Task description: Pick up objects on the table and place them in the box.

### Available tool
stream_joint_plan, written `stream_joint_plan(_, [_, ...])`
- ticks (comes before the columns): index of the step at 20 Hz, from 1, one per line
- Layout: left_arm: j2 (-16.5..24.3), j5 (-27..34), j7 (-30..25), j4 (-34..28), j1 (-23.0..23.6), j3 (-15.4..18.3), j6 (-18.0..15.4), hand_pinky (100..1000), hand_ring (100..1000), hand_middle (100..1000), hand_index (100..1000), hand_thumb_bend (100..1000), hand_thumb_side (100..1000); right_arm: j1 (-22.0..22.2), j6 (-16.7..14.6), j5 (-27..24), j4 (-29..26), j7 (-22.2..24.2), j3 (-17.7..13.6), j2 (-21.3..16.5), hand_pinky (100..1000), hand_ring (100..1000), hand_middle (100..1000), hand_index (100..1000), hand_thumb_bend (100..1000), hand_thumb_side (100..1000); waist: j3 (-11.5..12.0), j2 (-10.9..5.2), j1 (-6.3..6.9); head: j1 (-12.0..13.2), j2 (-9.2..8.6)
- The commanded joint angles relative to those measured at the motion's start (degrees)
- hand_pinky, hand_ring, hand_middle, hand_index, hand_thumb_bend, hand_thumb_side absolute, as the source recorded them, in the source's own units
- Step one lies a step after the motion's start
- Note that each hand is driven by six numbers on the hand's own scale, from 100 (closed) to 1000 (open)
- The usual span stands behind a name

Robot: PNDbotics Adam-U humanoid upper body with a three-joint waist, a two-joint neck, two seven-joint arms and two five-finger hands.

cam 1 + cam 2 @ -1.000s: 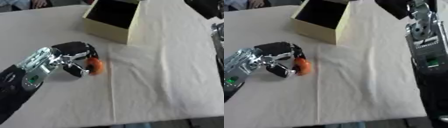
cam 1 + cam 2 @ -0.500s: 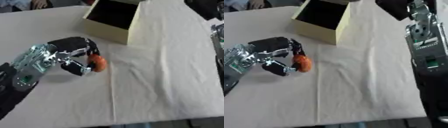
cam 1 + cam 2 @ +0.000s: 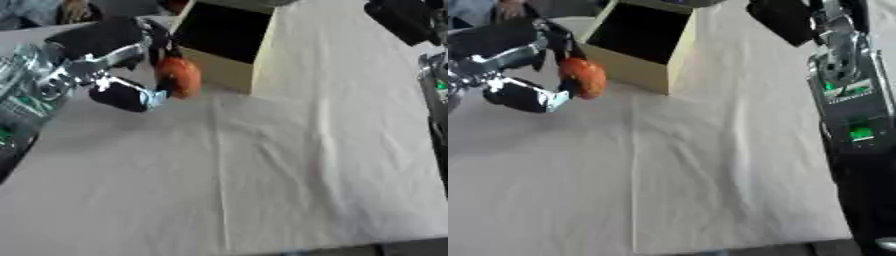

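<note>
While your left hand holds the orange ball pinched between thumb and curled fingers, the ball hangs above the white cloth, just beside the near wall of the box and not yet over its dark opening. You have the carry in hand, and the job now is the drop. Bring the ball up and across the near rim before you lower it, since its underside looks level with or below the top edge of the wall and a straight push forward would likely knock the box. Aim for the middle of the opening, keep the thumb side clear of the rim, and spread the fingers only once the ball sits inside the walls. Your right hand shows at the upper right, dark and blurred, and I cannot tell how its fingers stand; keep that arm where it is, well apart from the box
</note>
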Motion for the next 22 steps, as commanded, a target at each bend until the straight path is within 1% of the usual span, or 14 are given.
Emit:
stream_joint_plan(1, [1.79, 1.18, 1.80, 3.68, -3.87, 2.69, -2.26, 368, 569, 618, 717, 100, 207, -1.48, -0.30, -0.14, -1.34, 0.08, 0.01, -0.27, 826, 765, 583, 796, 100, 723, -0.28, -0.75, 0.01, 0.39, -1.14])
stream_joint_plan(5, [-0.50, 1.14, 2.88, 12.87, -8.83, 3.61, -6.44, 376, 576, 624, 723, 100, 221, -2.25, -0.45, -0.09, -1.53, 0.34, 0.25, -0.02, 826, 766, 583, 796, 100, 722, -1.00, -0.23, 0.15, 0.71, -1.86])
stream_joint_plan(8, [-1.42, 0.35, 3.90, 16.57, -10.08, 3.86, -8.83, 376, 576, 624, 723, 100, 221, -2.39, -0.45, -0.06, -1.55, 0.41, 0.27, 0.01, 826, 766, 583, 796, 100, 722, -1.11, -0.13, 0.15, 0.74, -2.00])
stream_joint_plan(10, [-1.60, 0.08, 4.28, 17.46, -10.27, 3.90, -9.56, 376, 576, 624, 723, 100, 221, -2.40, -0.45, -0.06, -1.56, 0.41, 0.27, 0.02, 826, 766, 583, 796, 100, 722, -1.11, -0.12, 0.14, 0.74, -2.01])
stream_joint_plan(11, [-2.10, 0.16, 4.65, 18.12, -10.77, 4.37, -9.45, 412, 575, 623, 719, 100, 278, -2.71, -0.50, -0.09, -1.61, 0.47, 0.37, 0.22, 826, 766, 583, 795, 100, 723, -1.58, 0.27, 0.16, 1.19, -2.63])
stream_joint_plan(13, [-4.31, -0.50, 4.77, 20.45, -12.98, 6.03, -8.41, 408, 571, 619, 716, 100, 284, -3.43, -0.59, -0.17, -1.69, 0.65, 0.60, 0.58, 826, 766, 582, 795, 100, 723, -2.86, 0.94, 0.45, 1.92, -3.60])
stream_joint_plan(15, [-6.81, -1.96, 4.33, 23.28, -15.16, 6.85, -8.28, 407, 570, 620, 716, 100, 292, -3.88, -0.61, -0.20, -1.74, 0.69, 0.62, 0.62, 826, 766, 582, 795, 100, 723, -3.53, 1.40, 0.68, 2.16, -4.34])
stream_joint_plan(18, [-9.43, -3.84, 4.39, 27.84, -16.87, 7.82, -10.14, 409, 571, 623, 717, 100, 303, -4.66, -0.68, -0.15, -1.86, 0.74, 0.73, 0.87, 826, 767, 583, 795, 100, 722, -4.77, 1.99, 0.95, 2.84, -5.21])
stream_joint_plan(22, [-11.49, -6.32, 5.70, 33.79, -18.06, 8.75, -13.29, 414, 574, 626, 718, 100, 310, -5.49, -0.65, -0.10, -1.88, 0.75, 0.75, 1.04, 826, 767, 582, 795, 100, 723, -6.42, 2.70, 1.28, 3.79, -5.87])
